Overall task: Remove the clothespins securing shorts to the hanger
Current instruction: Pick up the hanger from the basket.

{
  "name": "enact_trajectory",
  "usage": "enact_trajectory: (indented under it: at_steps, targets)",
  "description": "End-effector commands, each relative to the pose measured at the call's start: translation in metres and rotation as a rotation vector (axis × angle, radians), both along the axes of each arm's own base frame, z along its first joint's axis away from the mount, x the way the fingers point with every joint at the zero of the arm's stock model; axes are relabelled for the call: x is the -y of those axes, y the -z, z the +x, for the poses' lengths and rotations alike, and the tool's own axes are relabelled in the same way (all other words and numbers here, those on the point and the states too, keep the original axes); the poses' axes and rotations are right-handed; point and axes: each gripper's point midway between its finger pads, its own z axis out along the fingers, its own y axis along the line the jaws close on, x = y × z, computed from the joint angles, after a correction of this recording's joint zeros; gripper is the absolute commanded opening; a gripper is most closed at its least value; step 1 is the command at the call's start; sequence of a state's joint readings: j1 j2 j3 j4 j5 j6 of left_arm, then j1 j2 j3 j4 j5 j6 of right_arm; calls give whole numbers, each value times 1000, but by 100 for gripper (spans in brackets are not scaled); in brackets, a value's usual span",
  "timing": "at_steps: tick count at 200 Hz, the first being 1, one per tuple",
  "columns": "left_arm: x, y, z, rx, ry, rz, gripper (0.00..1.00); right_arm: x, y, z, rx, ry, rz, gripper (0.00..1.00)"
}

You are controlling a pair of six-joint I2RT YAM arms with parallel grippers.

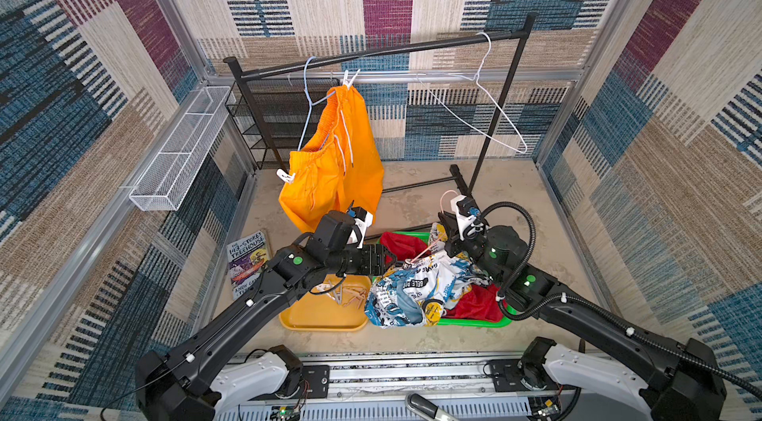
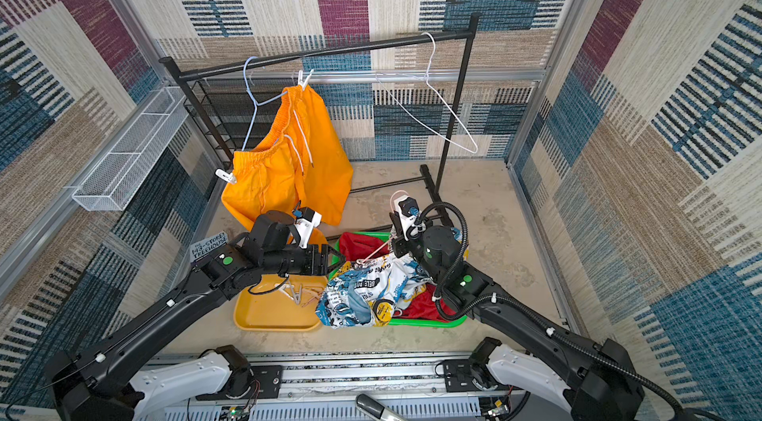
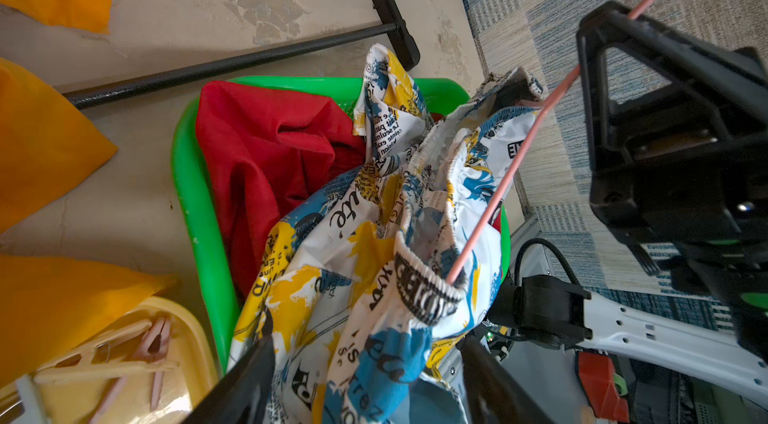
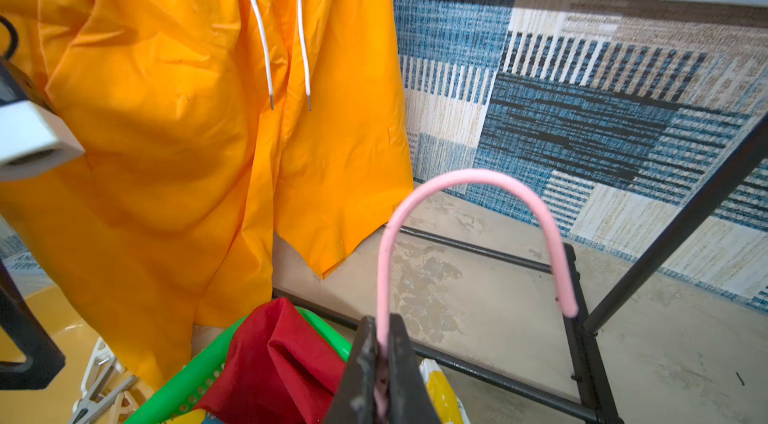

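Orange shorts (image 1: 334,159) hang from a pale blue hanger (image 1: 307,89), pinned by white clothespins at the top (image 1: 350,79) and at the lower left (image 1: 285,176). Printed shorts (image 1: 416,291) and red shorts (image 1: 398,243) lie in a green basket (image 1: 474,322). My right gripper (image 4: 384,343) is shut on a pink hanger (image 4: 473,181) just below its hook; the hanger's lower wire runs into the printed shorts' waistband (image 3: 428,289). My left gripper (image 3: 370,384) stands open, its fingers on either side of the printed cloth. Loose clothespins (image 1: 350,295) lie in a yellow tray (image 1: 321,316).
A black rack (image 1: 371,54) spans the back, with a bare white hanger (image 1: 486,109) on its right end and its base bars (image 1: 416,184) on the floor. A white wire basket (image 1: 181,151) hangs on the left wall. A book (image 1: 247,262) lies beside the tray.
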State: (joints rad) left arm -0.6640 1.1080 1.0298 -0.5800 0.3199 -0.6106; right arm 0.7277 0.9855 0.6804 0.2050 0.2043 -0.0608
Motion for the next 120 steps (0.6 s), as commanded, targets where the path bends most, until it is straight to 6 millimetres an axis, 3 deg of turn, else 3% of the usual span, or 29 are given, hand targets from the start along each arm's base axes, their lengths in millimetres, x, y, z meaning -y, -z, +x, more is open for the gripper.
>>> enact_trajectory:
  at_steps: [1, 32, 55, 76, 120]
  targets:
    - [1, -7, 7, -6, -33, -6, 77, 4, -38, 2, 101, 27, 96, 0]
    - [-2, -16, 22, 25, -42, 81, 78, -1, -68, 14, 184, 54, 94, 0]
    - [-7, -32, 35, 71, -63, 106, 78, -11, -75, 30, 187, 74, 72, 0]
    - [-12, -37, 40, 105, -74, 120, 78, -15, -62, 31, 153, 59, 78, 0]
    - [-13, -20, 35, 69, -65, 124, 78, 3, -18, 11, 72, 64, 99, 0]
